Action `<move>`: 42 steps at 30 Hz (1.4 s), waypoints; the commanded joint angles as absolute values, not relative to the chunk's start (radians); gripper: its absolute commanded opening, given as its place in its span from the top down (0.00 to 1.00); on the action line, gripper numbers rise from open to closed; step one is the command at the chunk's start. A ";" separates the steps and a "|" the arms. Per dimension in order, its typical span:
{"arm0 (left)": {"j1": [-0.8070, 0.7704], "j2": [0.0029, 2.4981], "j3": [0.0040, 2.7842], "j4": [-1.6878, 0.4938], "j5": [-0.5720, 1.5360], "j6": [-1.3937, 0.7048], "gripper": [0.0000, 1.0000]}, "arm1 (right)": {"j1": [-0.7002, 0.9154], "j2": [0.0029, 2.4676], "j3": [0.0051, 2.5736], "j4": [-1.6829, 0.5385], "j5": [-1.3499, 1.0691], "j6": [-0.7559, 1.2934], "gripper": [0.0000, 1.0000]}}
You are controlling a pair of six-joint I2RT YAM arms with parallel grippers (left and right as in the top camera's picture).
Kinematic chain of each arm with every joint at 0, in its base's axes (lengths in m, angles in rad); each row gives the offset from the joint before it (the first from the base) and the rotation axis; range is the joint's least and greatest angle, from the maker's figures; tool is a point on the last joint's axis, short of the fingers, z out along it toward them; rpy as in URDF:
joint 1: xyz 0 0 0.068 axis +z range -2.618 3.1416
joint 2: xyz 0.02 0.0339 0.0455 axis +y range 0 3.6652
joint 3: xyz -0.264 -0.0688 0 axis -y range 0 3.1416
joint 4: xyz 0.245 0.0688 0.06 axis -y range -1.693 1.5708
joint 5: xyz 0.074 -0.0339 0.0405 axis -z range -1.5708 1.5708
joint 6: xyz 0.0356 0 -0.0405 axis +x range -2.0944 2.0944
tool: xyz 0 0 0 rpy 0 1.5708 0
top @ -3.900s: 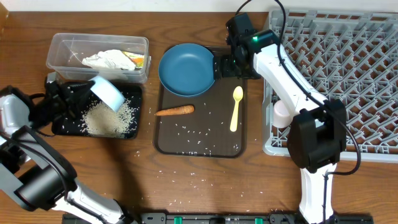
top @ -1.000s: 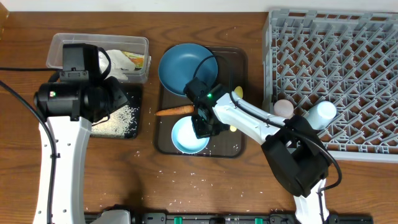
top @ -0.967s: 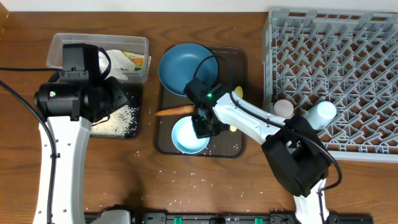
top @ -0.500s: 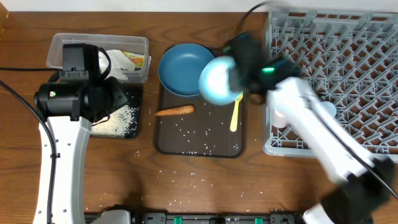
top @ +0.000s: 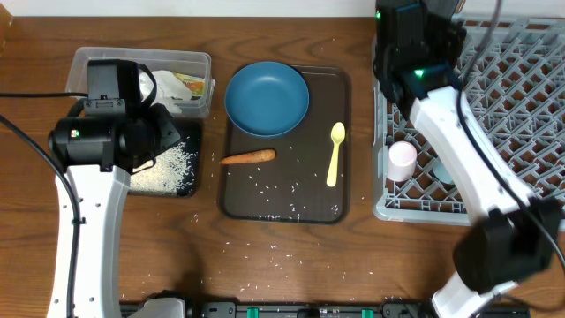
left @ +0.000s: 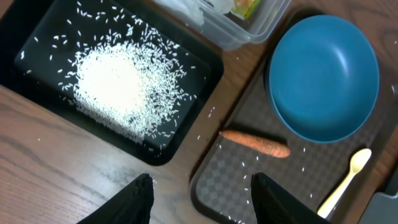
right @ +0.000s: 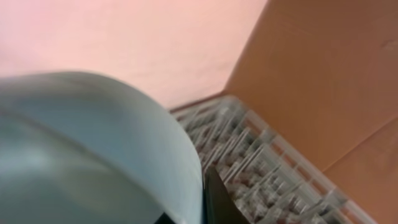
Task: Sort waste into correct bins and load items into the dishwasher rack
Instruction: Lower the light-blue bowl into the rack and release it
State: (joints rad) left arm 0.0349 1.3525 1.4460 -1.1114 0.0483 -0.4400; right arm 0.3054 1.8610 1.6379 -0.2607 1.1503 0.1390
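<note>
My right wrist camera was about a third filled by the bowl point(right: 93, 149). Its pale blue-white curve was blurred and very close, taking up the lower left from the left edge to just past the middle. The bowl's right edge ran straight down against the one dark finger point(right: 219, 205) I could see of the right gripper point(right: 206, 198), at the bottom centre, so I read it as held. The second finger was hidden from me. Beyond the bowl, low on the right, lay the grey rack point(right: 261, 168), its lattice and pegs running off toward the lower right corner. Behind it all I saw a plain pink wall point(right: 155, 43) on the upper left. An orange-brown panel point(right: 323, 81) stood on the right, and the two met along a slanting line.
</note>
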 commanded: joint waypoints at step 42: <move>0.039 1.414 1.442 -1.098 0.033 -0.424 0.46 | 0.197 2.293 1.636 0.192 1.132 -0.259 0.99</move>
State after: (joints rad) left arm 0.0357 1.4067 1.4460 -1.0958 0.0452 -0.4400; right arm 0.2070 2.2639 1.6371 0.2066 1.1206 -0.2543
